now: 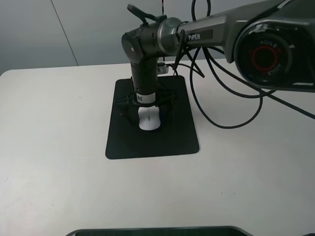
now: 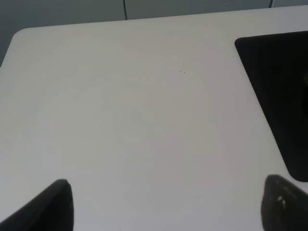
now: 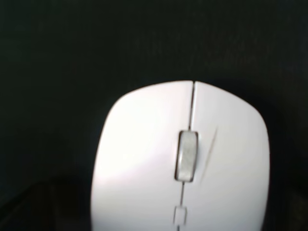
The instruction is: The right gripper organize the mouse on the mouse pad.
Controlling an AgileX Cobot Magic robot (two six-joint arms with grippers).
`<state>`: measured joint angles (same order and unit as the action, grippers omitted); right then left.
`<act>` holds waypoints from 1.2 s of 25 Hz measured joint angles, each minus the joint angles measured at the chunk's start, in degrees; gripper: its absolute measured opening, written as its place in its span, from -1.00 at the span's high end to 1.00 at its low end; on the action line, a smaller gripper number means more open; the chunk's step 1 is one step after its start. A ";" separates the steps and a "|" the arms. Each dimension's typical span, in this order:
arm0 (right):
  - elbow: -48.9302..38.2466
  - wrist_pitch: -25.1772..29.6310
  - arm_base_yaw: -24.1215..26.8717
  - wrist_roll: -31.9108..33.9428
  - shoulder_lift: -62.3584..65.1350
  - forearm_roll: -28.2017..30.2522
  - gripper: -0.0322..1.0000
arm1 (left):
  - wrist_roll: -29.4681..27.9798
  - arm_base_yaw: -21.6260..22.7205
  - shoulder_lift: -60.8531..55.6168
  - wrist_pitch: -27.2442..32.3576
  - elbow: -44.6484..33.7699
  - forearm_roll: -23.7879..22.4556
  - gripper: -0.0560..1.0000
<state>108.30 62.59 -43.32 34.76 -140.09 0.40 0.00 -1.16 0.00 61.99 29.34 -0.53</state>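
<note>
Black two-fingered right gripper (image 1: 147, 112) low over small white oval mouse (image 1: 149, 119) on flat matte black mouse pad (image 1: 172, 137).
Mouse sits directly beneath, between its fingers; clamped or released, cannot tell, black on black.

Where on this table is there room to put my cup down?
Widest bare patch: the table left of the mouse pad. The strip between the pad and the near edge is bare too. Crowded: the pad's middle, where the right gripper stands over the mouse, and the cables hanging over the table right of the pad.
</note>
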 joint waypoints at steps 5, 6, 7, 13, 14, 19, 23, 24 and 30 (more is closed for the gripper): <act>0.00 0.00 0.00 -0.24 4.18 0.54 -0.41 | 0.00 0.00 0.00 0.00 0.00 0.00 -0.52; 0.00 0.00 0.00 -0.34 5.08 0.54 -0.41 | 0.00 0.00 0.00 0.00 0.00 0.00 -0.52; 0.00 -0.10 0.00 -0.46 6.16 0.54 -0.41 | 0.00 0.00 0.00 0.00 0.00 0.00 -0.52; -1.18 -0.11 1.07 -2.03 11.91 0.43 -0.41 | 0.00 0.00 0.00 0.00 0.00 0.00 -0.52; -2.16 -0.11 1.71 -2.33 13.12 0.43 -0.41 | 0.00 0.00 0.00 0.00 0.00 0.00 -0.52; -11.71 -1.79 6.60 -4.44 20.64 0.43 -0.41 | 0.00 0.00 0.00 0.00 0.00 0.00 -0.52; -21.86 -2.91 12.95 -7.00 28.39 0.43 -0.41 | 0.00 0.00 0.00 0.00 0.00 0.00 -0.52; -24.73 -3.05 14.73 -7.46 30.17 0.43 -0.41 | 0.00 0.00 0.00 0.00 0.00 0.00 -0.52; -41.72 -6.60 28.38 -10.80 44.11 0.43 -0.41 | 0.00 0.00 0.00 0.00 0.00 0.00 -0.52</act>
<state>66.57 55.99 -14.94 23.96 -95.98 0.83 0.00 -1.16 0.00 61.99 29.34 -0.53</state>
